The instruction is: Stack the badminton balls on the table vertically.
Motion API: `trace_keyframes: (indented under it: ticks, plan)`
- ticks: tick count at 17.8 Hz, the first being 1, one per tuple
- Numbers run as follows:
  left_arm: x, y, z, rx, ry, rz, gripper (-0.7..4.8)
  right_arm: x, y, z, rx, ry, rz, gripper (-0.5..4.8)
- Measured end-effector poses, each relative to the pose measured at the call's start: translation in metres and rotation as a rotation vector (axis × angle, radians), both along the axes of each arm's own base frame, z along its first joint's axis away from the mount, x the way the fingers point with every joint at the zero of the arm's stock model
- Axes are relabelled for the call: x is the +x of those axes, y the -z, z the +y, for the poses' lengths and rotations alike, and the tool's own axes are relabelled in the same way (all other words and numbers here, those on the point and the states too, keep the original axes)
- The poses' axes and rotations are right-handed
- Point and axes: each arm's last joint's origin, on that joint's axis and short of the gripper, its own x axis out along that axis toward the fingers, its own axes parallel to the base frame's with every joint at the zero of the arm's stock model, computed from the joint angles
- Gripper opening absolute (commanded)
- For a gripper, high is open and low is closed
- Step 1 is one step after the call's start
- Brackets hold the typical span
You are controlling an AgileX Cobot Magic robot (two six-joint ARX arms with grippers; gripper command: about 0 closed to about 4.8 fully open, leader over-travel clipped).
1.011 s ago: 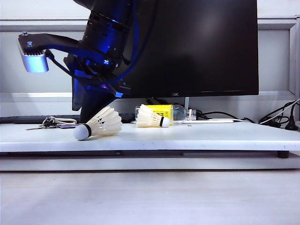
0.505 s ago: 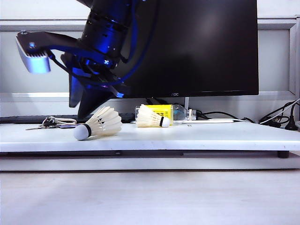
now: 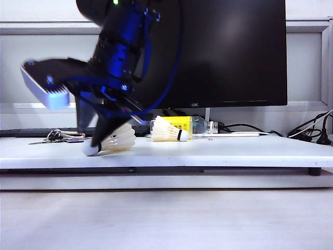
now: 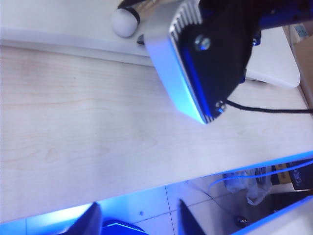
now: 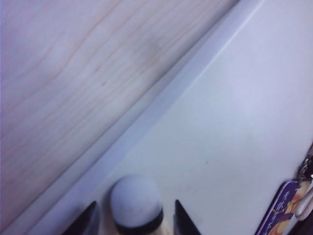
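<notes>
Shuttlecocks sit on the white counter [image 3: 223, 151] in your exterior view: the near shuttlecock [image 3: 115, 140] lies on its side toward the left, cork tip pointing left and partly hidden by the arm, while the far shuttlecock [image 3: 167, 131] lies further back, its cork pointing right, just in front of a clear bottle [image 3: 193, 125] with a yellow label. A black monitor [image 3: 229, 52] fills the background, and a bunch of keys [image 3: 57, 136] rests at the counter's left end. You see the arm with the right pincer [image 3: 104, 133] reaching down from above onto the near shuttlecock; it is blurred, and its wrist camera housing [image 3: 44, 86] juts out to the left. In your left wrist view, the left pincer [image 4: 139, 220] hangs out over the wooden surface [image 4: 78, 127] in front of the counter, its two dark fingertips [image 4: 88, 223] parted with nothing between them; the near shuttlecock's cork appears beyond, next to the other arm's camera housing. In your right wrist view, the right pincer [image 5: 134, 218] straddles the near shuttlecock's cork, a fingertip on each side with a gap between; the jaws stand apart and have not gripped it. The cork lies close to the counter's front edge, and a purple key tag [image 5: 281, 208] shows at the frame's edge.
</notes>
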Motion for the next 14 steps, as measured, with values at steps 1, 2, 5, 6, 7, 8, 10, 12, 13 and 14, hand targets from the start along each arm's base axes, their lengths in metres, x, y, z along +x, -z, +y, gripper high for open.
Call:
trace_keyframes:
  ticks: [1, 2, 5, 6, 7, 8, 10, 12, 13, 14]
  plan:
    - [0.0, 0.0, 0.0, 0.0, 0.001, 0.0, 2.06, 0.0, 0.0, 0.0, -0.002, -0.002, -0.006, 1.98]
    - [0.0, 0.0, 0.0, 0.0, 0.001, 0.0, 2.06, 0.001, -0.001, 0.0, 0.001, -0.006, -0.012, 1.98]
    - [0.0, 0.0, 0.0, 0.0, 0.001, 0.0, 2.05, 0.003, 0.0, 0.0, 0.01, -0.013, -0.006, 1.98]
    - [0.0, 0.0, 0.0, -0.001, 0.001, 0.0, 2.06, 0.004, 0.002, 0.0, 0.009, -0.013, -0.004, 1.98]
    - [0.0, 0.0, 0.0, -0.001, 0.003, 0.001, 2.05, 0.006, 0.007, 0.0, 0.003, -0.011, 0.0, 1.98]
    - [0.0, 0.0, 0.0, -0.001, 0.004, 0.002, 2.06, 0.007, 0.012, 0.001, -0.006, -0.008, 0.007, 1.98]
    - [0.0, 0.0, 0.0, -0.001, 0.005, 0.003, 2.06, 0.008, 0.014, 0.003, -0.001, -0.01, 0.003, 1.83]
    - [0.0, 0.0, 0.0, -0.002, 0.007, 0.004, 2.06, 0.009, 0.015, 0.004, 0.002, -0.01, 0.001, 1.17]
    - [0.0, 0.0, 0.0, -0.002, 0.007, 0.004, 2.06, 0.009, 0.015, 0.004, 0.003, -0.015, -0.005, 1.16]
    - [0.0, 0.0, 0.0, -0.001, 0.007, 0.005, 2.06, 0.01, 0.015, 0.004, 0.009, -0.015, -0.009, 1.16]
